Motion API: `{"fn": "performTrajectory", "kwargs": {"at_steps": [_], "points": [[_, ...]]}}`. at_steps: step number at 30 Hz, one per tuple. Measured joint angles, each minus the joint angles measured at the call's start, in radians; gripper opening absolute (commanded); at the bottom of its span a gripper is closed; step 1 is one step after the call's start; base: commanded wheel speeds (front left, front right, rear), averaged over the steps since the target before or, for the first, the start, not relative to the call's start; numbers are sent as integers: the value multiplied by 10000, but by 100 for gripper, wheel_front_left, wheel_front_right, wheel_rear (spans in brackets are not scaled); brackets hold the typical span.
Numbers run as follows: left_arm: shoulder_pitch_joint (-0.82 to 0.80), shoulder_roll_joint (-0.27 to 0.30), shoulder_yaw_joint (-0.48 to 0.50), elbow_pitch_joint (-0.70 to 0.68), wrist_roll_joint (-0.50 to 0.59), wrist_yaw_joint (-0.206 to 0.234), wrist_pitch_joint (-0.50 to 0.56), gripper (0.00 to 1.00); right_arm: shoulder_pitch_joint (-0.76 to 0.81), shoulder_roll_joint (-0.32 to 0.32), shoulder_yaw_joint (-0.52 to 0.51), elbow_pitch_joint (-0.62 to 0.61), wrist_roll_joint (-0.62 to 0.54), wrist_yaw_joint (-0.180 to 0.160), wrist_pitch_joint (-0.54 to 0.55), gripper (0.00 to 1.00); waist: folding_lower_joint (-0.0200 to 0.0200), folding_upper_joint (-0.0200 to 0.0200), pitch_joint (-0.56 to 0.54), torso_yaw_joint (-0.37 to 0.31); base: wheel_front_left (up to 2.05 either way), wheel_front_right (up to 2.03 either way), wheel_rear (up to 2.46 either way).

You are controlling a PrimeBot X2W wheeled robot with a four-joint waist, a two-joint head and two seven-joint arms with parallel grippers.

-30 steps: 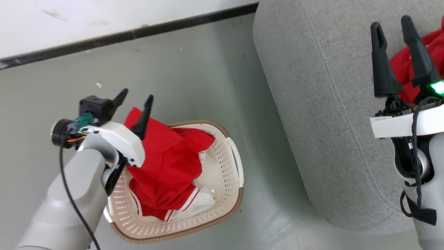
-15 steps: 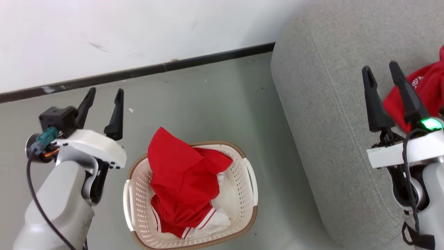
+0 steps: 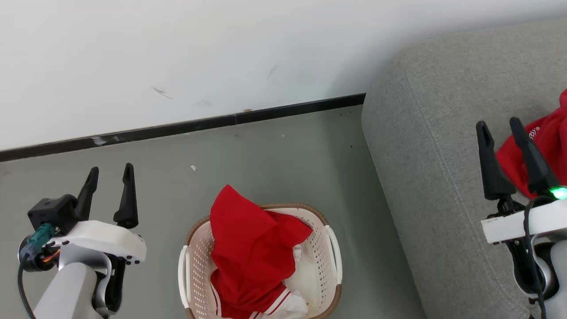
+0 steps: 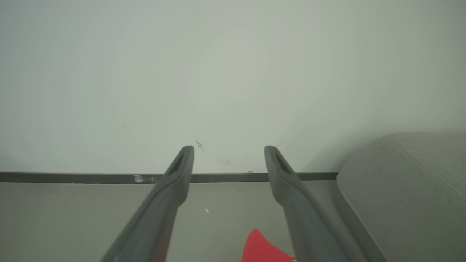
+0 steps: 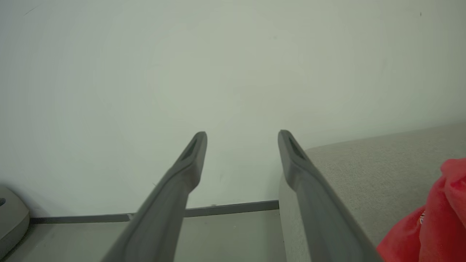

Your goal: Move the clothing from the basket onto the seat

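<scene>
At lower left we hold our left fingers spread and empty above the floor, beside the basket, well placed, we judge, to reach its heap of red clothes. Our right fingers, likewise spread and empty, hover over the grey sofa, just beside a red garment lying there.

Head view down from above; both wrist views low, seemingly level, toward shared wall and sofa.
</scene>
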Motion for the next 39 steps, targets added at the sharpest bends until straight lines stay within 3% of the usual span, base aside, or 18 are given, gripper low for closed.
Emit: {"fn": "performTrajectory", "kwargs": {"at_steps": [22,39], "points": [[1843,-171,-6,-1386,201,203,0,100,1239,-169,-73,255,-251,-2,0,100,0,0,-1067,369,0,0,0],[2439,-121,-92,-2290,226,508,17,100,1428,-178,-84,-29,-249,-2,0,100,-1,0,-1064,380,0,0,0]]}}
